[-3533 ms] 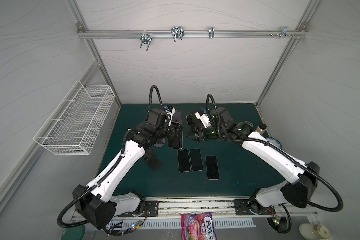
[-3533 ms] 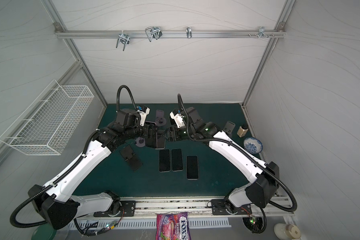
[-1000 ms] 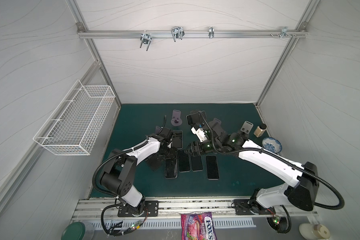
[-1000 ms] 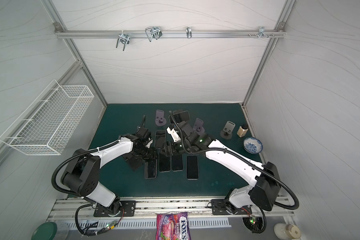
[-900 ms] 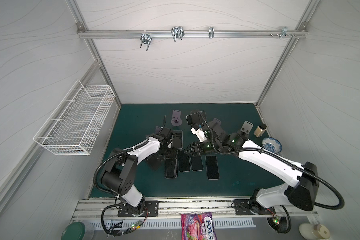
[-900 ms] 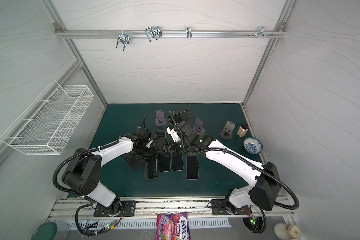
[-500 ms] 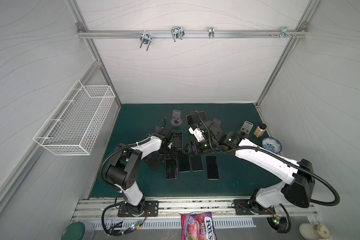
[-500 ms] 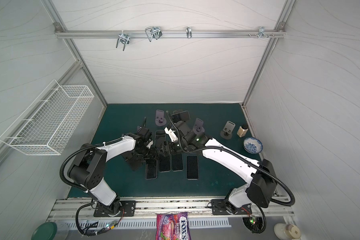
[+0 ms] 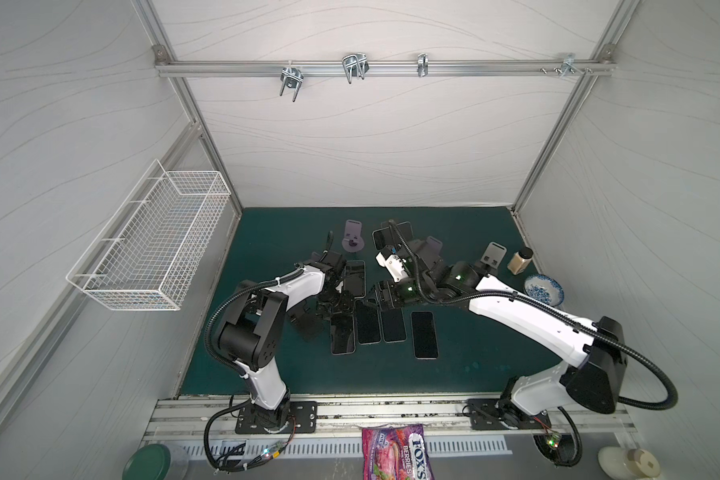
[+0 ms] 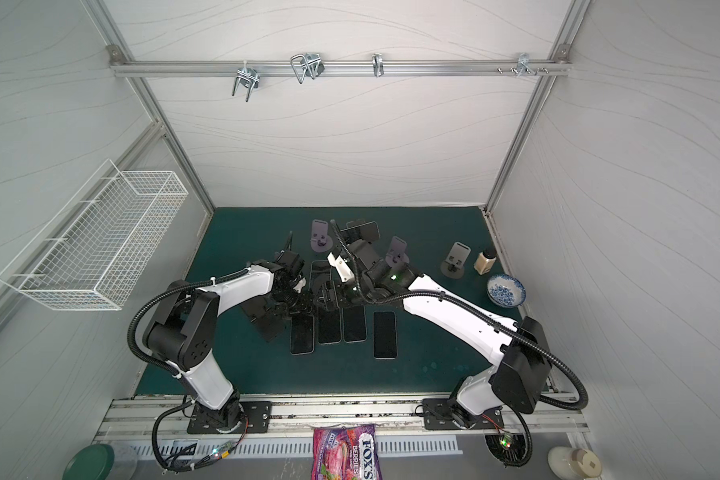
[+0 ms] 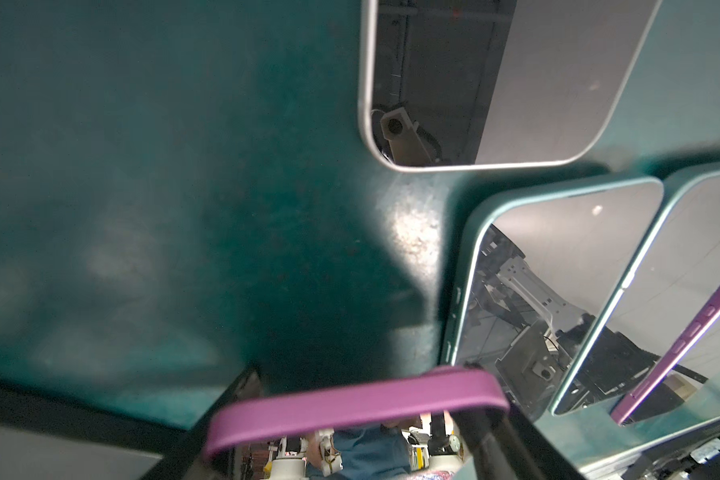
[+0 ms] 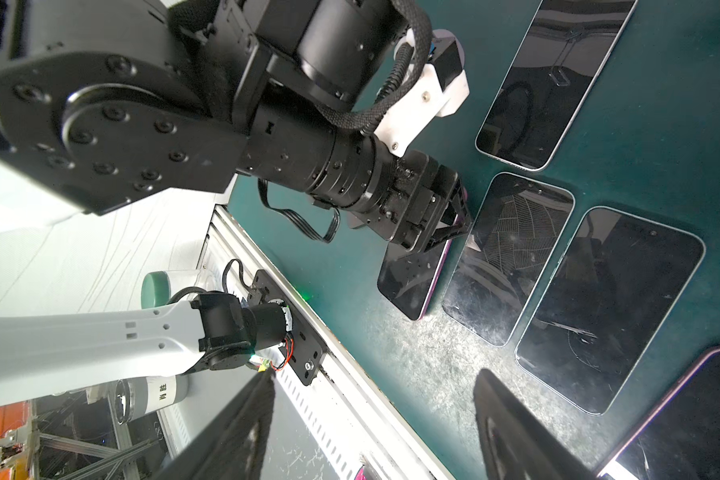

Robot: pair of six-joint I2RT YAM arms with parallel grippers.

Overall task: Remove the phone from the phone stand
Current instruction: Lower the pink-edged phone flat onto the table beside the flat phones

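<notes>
Purple-cased phone (image 12: 412,278) is lying screen-up on the green mat (image 9: 474,353), leftmost in a row with the other phones (image 9: 368,326) and well apart from the lilac phone stand (image 9: 353,241) at the back. Straddling its far end, the left gripper (image 12: 454,220) is pressing its fingers (image 11: 491,428) against the case edges, apparently gripping, though the contact is blurred. Just beside it, the right gripper (image 12: 373,376) is hovering with fingers spread wide around nothing.
</notes>
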